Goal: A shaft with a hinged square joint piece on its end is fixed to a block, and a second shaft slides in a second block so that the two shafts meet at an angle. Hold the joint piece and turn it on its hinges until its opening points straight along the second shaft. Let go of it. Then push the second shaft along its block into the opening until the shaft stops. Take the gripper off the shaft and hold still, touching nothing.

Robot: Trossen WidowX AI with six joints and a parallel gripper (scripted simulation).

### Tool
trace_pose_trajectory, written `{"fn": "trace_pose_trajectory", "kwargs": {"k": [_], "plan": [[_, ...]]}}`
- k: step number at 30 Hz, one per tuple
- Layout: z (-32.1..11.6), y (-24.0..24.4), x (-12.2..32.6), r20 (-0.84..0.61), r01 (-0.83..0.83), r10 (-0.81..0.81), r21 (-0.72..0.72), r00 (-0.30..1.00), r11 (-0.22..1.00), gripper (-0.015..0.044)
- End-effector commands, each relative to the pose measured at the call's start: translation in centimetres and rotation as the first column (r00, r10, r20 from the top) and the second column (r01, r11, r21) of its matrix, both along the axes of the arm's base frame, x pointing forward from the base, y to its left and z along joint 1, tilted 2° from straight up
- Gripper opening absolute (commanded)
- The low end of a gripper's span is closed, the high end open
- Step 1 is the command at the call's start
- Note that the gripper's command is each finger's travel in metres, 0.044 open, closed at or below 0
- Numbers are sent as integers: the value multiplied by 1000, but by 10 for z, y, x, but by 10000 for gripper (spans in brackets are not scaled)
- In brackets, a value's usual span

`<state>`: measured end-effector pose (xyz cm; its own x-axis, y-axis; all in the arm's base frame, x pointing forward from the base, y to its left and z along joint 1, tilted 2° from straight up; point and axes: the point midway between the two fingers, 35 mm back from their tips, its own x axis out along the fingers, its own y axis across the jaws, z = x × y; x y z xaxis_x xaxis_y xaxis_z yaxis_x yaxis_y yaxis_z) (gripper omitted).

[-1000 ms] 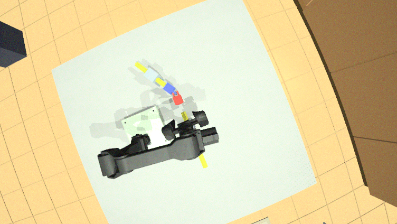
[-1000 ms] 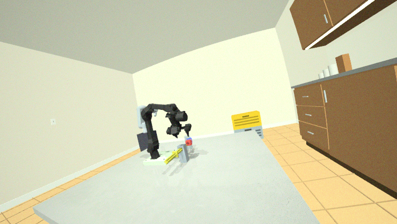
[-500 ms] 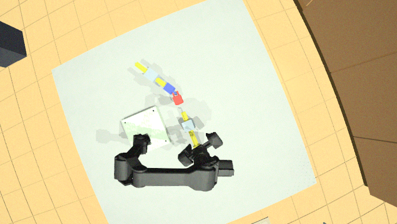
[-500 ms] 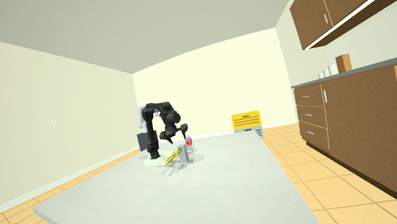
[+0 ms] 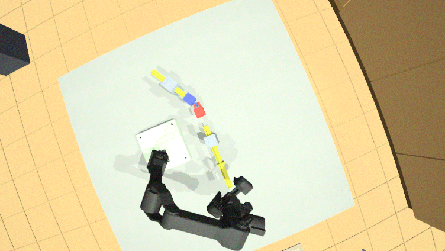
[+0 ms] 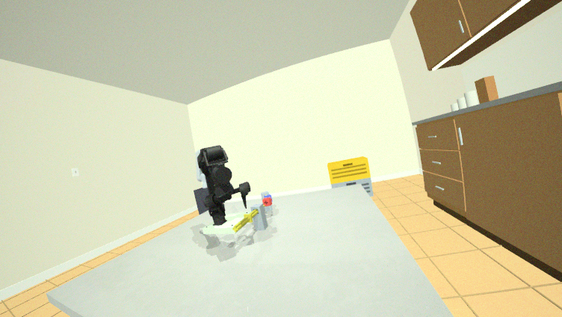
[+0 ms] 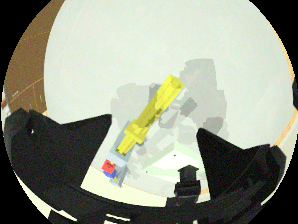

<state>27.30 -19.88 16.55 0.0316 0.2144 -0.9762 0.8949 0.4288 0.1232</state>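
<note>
The red joint piece (image 5: 199,110) (image 6: 267,201) (image 7: 108,166) is hinged to the blue piece (image 5: 189,98) on the end of the first yellow shaft (image 5: 157,75), which passes through the far grey block (image 5: 168,84). Its red end faces the second shaft and looks about in line with it from above. The second yellow shaft (image 5: 216,154) (image 6: 241,223) (image 7: 160,102) runs through the near grey block (image 5: 210,140) (image 6: 259,220). A gap separates its tip from the red piece. My gripper (image 5: 229,193) (image 7: 156,125) is open and empty, above the shaft's outer end. The joint's opening is too small to judge exactly.
The white base plate (image 5: 165,137) (image 6: 218,229) with the arm's foot stands left of the second shaft in the top view. The raised yellow collar (image 5: 220,163) (image 7: 135,132) sits on the second shaft, between the near block and its outer end.
</note>
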Motion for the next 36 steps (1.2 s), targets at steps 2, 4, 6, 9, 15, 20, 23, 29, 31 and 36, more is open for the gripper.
{"fn": "trace_pose_trajectory", "kwargs": {"k": [2, 4, 6, 9, 15, 20, 23, 29, 31, 36], "plan": [[-13, -1, 3, -41, 70, -72, -54, 997, 996, 440], [-21, -1, 4, -63, 121, -127, -90, 990, 989, 440], [-30, -1, 4, -81, 171, -182, -127, 980, 977, 440], [-42, 0, 5, -96, 246, -267, -186, 959, 951, 440], [-62, 3, 6, -92, 373, -414, -291, 906, 881, 440], [-63, 3, 6, -91, 377, -418, -295, 904, 878, 440], [-64, 3, 6, -91, 377, -418, -295, 904, 878, 440], [-73, 2, 6, -91, 377, -418, -295, 904, 878, 440], [-76, 2, 5, -91, 377, -418, -295, 904, 878, 440], [-84, 1, 5, -91, 377, -418, -295, 904, 878, 440]]}}
